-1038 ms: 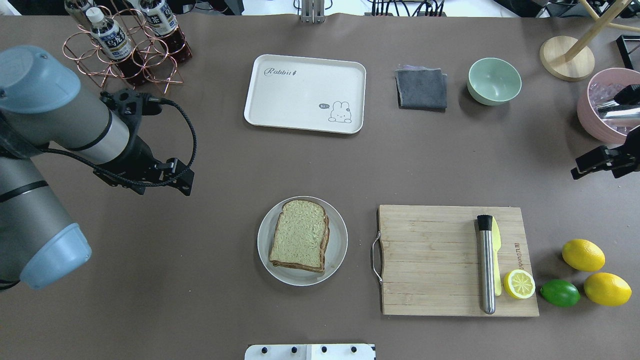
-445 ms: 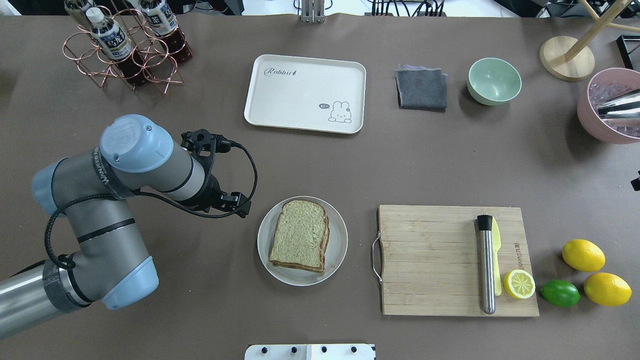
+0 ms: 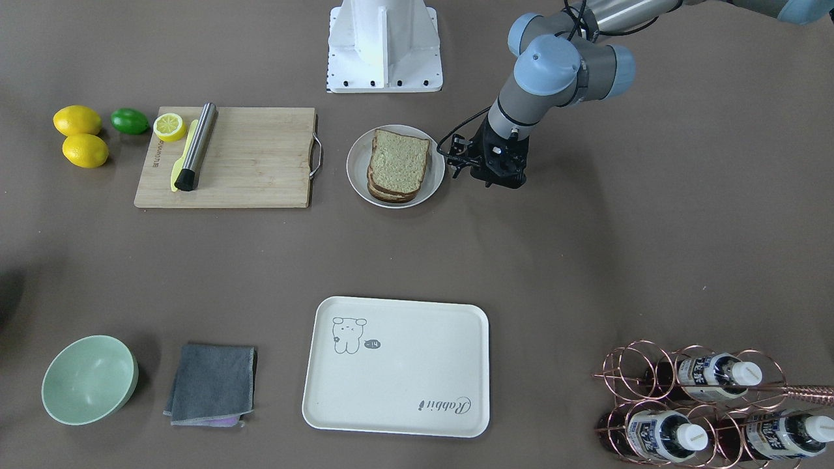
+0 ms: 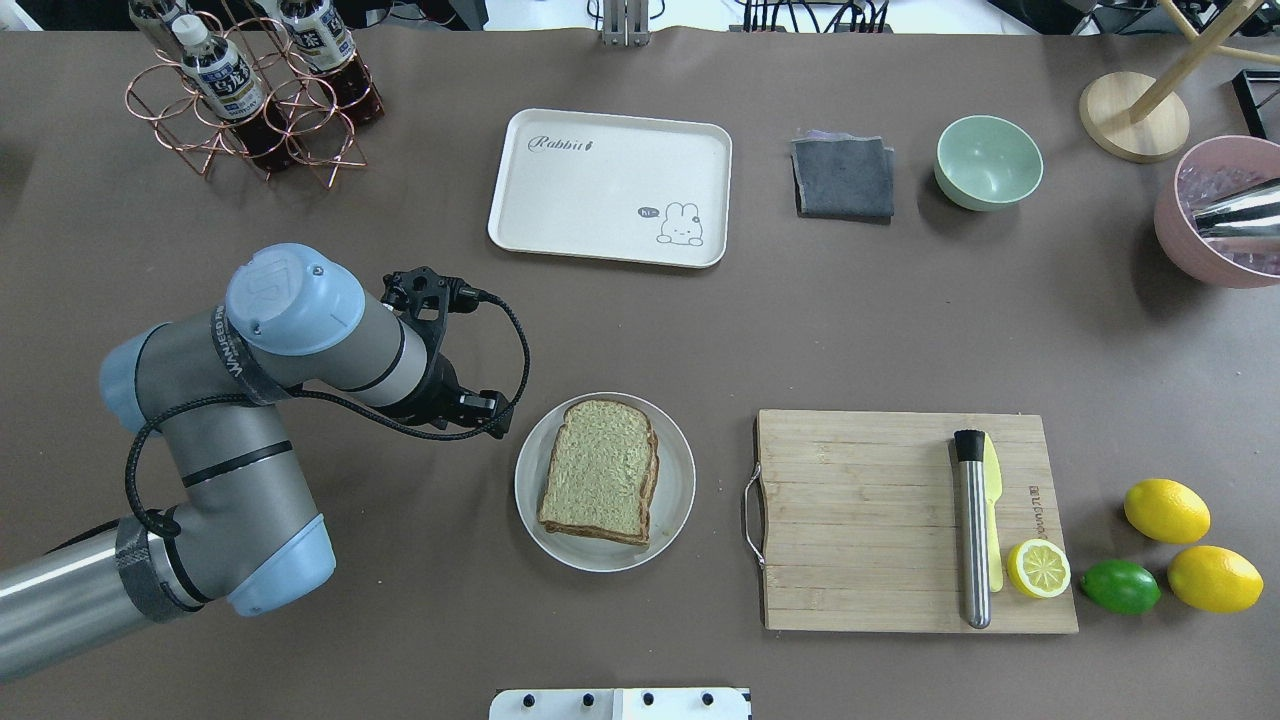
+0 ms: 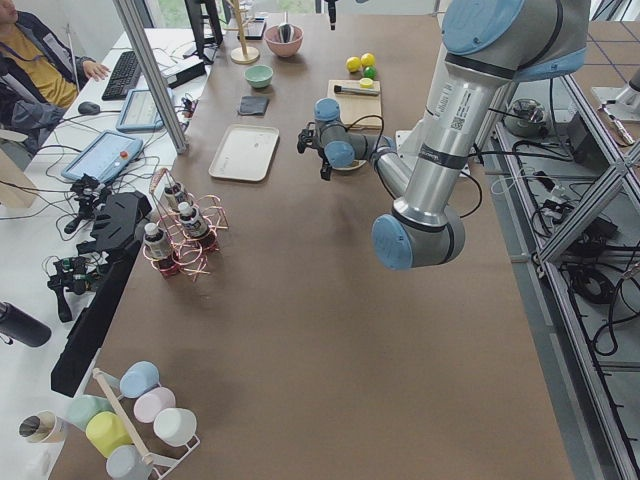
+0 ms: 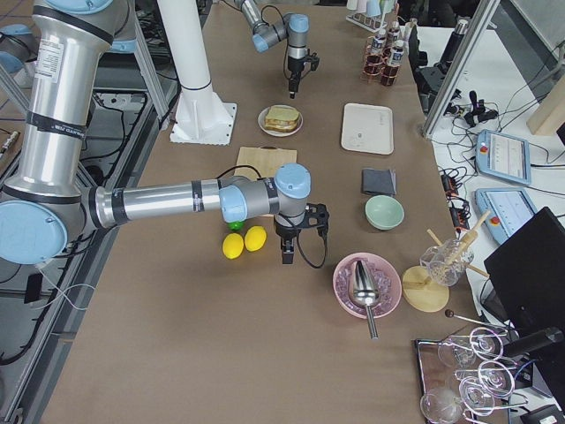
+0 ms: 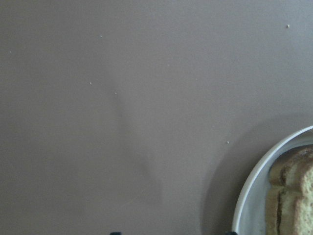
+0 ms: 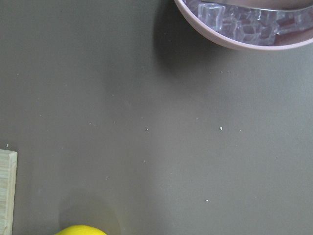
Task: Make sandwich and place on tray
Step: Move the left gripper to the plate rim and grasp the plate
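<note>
**Sandwich** (image 4: 600, 470), square tan bread slices with dark brown crust, stacked. It lies on the round white plate (image 4: 676, 492) near the robot's edge of the table (image 4: 850, 330). I can make out no filling from any view.

**Tray** (image 4: 600, 190), large, cream-white, rounded-rectangular, with "Rabbit" script. It sits well apart from the plate, further out, with nothing on it.

**Left end effector** (image 3: 496, 170). It points down just beside the plate's rim and touches nothing. In its wrist view the two tips show spread apart at the bottom edge, so I read the jaws as apart and empty.

**Right end effector** (image 6: 285, 252). It hangs near the yellow lemons (image 6: 244, 242). Its jaws are wide open.

**Step in hand, as I judge it:** the sandwich looks assembled and the approach for the pick is under way.

**Next move, as I judge it:** shift to the plate's rim, lower, close on the rim, then carry plate and slices level to the tray.
</note>
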Available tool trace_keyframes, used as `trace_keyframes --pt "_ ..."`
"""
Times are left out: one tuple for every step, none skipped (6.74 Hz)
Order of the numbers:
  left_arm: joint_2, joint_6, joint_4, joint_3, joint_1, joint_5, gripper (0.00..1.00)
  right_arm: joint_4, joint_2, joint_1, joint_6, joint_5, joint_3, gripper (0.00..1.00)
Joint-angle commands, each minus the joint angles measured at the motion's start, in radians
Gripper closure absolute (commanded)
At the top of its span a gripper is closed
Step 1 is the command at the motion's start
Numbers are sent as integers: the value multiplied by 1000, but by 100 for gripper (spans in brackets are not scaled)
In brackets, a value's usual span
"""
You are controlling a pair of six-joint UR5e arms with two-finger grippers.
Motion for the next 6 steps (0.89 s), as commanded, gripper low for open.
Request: trace_keyframes --pt "-12 -43 -3 4 35 0 43 0 1 0 -2 0 -4 0" --pt "-19 -44 -4 10 48 0 46 0 1 0 -2 0 -4 0" --pt "-18 -51 -4 13 55 2 48 0 0 0 -2 0 -2 0" --pt "-21 -54 -4 17 59 0 49 0 0 0 -2 0 -1 0" --pt "-28 -60 -7 26 68 2 50 -1 -2 0 -2 2 1 0" --pt "-45 -89 -51 61 70 2 50 -1 -2 0 -2 9 -1 0"
